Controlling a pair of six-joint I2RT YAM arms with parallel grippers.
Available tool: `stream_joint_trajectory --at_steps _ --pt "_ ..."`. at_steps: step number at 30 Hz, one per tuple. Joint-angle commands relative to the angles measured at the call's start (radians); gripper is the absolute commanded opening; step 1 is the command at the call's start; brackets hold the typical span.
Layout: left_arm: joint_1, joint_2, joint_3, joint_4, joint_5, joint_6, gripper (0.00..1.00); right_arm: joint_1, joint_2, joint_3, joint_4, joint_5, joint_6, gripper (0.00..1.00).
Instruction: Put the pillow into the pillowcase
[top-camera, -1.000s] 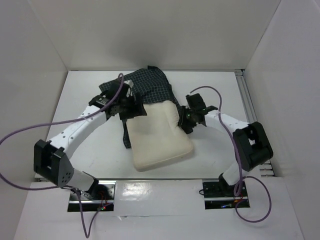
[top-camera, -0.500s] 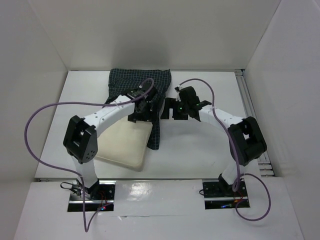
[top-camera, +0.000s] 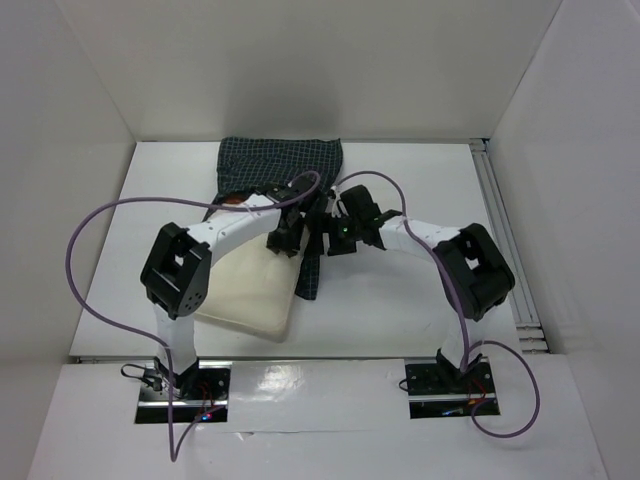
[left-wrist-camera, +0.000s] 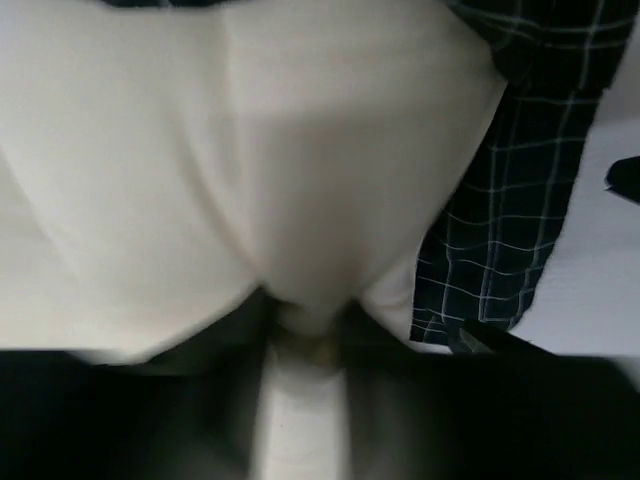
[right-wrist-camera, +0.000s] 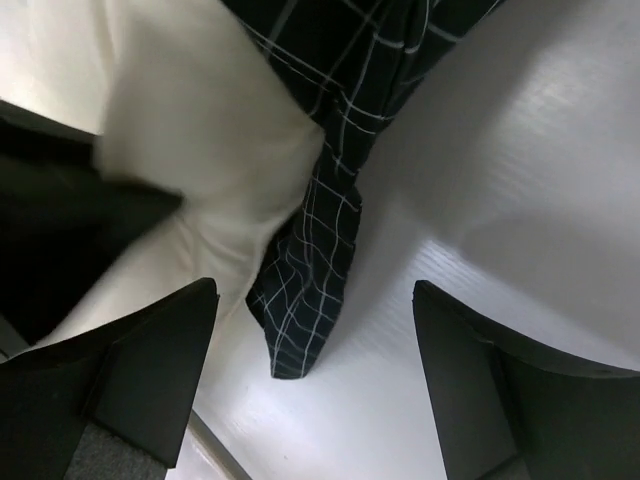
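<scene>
The cream pillow (top-camera: 243, 292) lies on the left half of the table, its far end tucked under the navy checked pillowcase (top-camera: 280, 164). A loose strip of pillowcase (top-camera: 310, 275) hangs down along the pillow's right side. My left gripper (top-camera: 284, 240) is shut on a fold of the pillow (left-wrist-camera: 250, 150), which is pinched between its jaws (left-wrist-camera: 308, 322). The pillowcase (left-wrist-camera: 530, 180) shows to the right of that. My right gripper (top-camera: 331, 240) stands open (right-wrist-camera: 315, 345) just above the pillowcase strip (right-wrist-camera: 320, 250), touching nothing, with the pillow (right-wrist-camera: 200, 140) to its left.
The white table (top-camera: 420, 300) is boxed in by white walls at the back and both sides. A metal rail (top-camera: 500, 220) runs along the right edge. Purple cables loop from both arms. The left arm's dark body (right-wrist-camera: 50, 240) is close beside the right gripper.
A second ago the pillow lay mid-table; it now lies left with the pillowcase flat behind. The left gripper has shut on the pillow. The right gripper moved left toward the strip.
</scene>
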Motion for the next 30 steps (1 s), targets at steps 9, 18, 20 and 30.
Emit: stream_joint_trajectory --at_steps 9,18,20,30 --pt "0.151 -0.043 0.017 0.123 0.263 -0.022 0.00 0.036 0.049 -0.035 0.150 -0.016 0.056 0.00" --pt "0.187 0.007 0.240 0.145 0.230 -0.236 0.00 0.072 -0.224 -0.015 -0.037 -0.092 -0.030 0.00" --pt "0.187 0.065 0.293 0.133 0.175 -0.280 0.00 0.097 -0.273 -0.005 -0.116 -0.143 -0.060 0.00" --pt "0.099 0.213 0.477 0.119 0.030 -0.404 0.00 0.090 -0.506 -0.152 -0.299 -0.186 -0.070 0.00"
